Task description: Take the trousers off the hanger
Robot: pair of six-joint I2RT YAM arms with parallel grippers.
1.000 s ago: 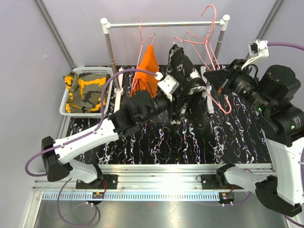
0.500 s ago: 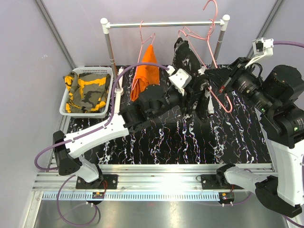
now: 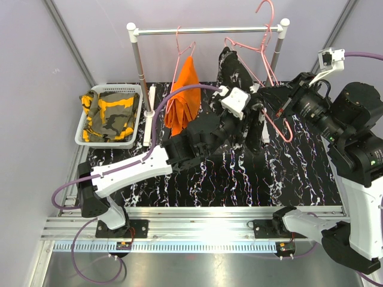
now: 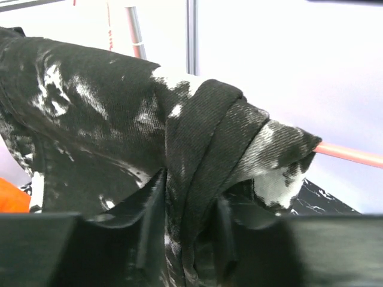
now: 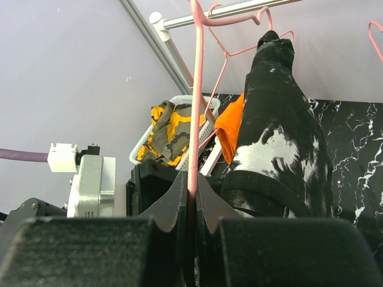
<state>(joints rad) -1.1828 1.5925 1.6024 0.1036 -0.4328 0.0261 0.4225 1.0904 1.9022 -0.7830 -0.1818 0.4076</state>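
Observation:
The black trousers with white speckles point(image 3: 237, 78) hang on a pink hanger point(image 3: 270, 89) near the rail's right end. My left gripper point(image 3: 250, 109) is closing on a fold of them, seen close in the left wrist view point(image 4: 197, 149). My right gripper point(image 3: 267, 95) is shut on the pink hanger's wire point(image 5: 194, 107). The bright orange trousers point(image 3: 185, 92) hang on another pink hanger at the rail's middle. The olive-green and yellow trousers point(image 3: 111, 112) lie in a white basket point(image 3: 91, 141) at the left.
A metal clothes rail point(image 3: 206, 30) on white posts stands at the back of the black marbled table point(image 3: 269, 179). An empty pink hanger point(image 3: 267, 15) hangs at the rail's right end. Grey walls close both sides.
My left arm has reached right and up from beside the orange trousers and is closing on the black speckled trousers. The right gripper has raised the hanger slightly and then held still.

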